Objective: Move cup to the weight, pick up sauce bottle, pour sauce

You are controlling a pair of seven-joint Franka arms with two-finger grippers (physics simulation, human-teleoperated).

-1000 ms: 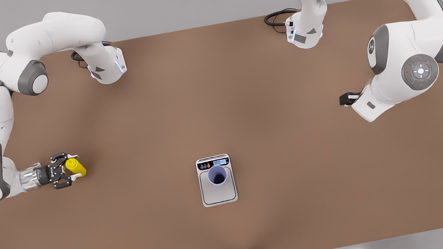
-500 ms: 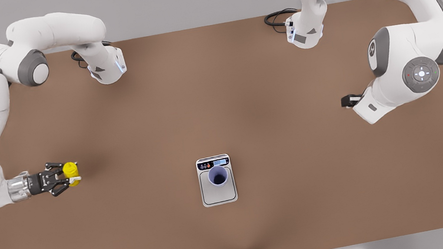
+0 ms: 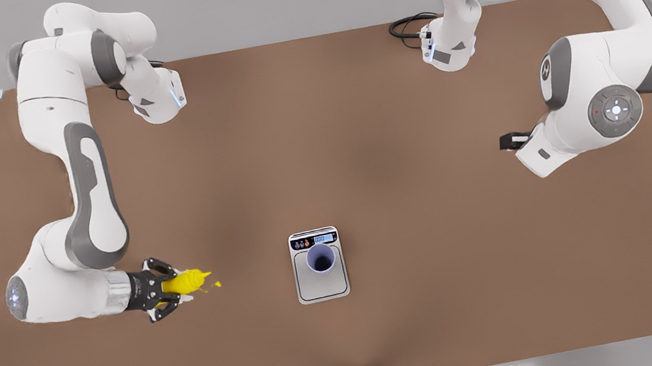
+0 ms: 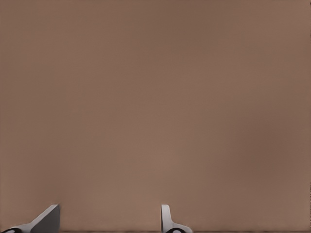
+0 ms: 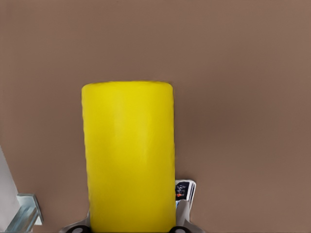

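Sauce bottle (image 3: 184,283) lies sideways in the right claw (image 3: 168,288), fingers closed on its yellow body, nozzle aimed at the weight (image 3: 319,265) but well apart from it above the brown surface (image 3: 358,139). The cup (image 3: 320,259) stands upright on the weight's plate. The left claw (image 4: 109,221) waits, fingers spread, over bare surface.

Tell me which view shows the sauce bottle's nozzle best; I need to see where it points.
The front view: the sauce bottle lies sideways in the right gripper, nozzle aimed toward the cup. The right wrist view shows its yellow body without the tip. The left wrist view shows bare table.
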